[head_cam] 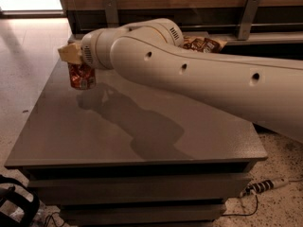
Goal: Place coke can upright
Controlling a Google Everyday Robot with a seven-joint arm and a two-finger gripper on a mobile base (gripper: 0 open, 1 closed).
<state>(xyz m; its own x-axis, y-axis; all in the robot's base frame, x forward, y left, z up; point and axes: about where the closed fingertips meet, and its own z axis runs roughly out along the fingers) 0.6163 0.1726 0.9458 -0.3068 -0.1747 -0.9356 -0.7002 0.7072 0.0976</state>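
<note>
The coke can (81, 76) is red with a silver bottom end and is upright at the far left of the grey table (142, 141). I cannot tell if its base touches the tabletop. My gripper (79, 63) reaches in from the right and is shut on the can's upper part. One yellowish finger (70, 54) shows at the can's top left. The thick white arm (199, 79) crosses the back of the table and hides what lies behind it. No green can is in view.
A brown snack bag (203, 44) lies at the table's back, partly hidden by the arm. A wooden wall with metal brackets (247, 14) stands behind. A power strip (264, 186) lies on the floor at right, a black bag (14, 206) at bottom left.
</note>
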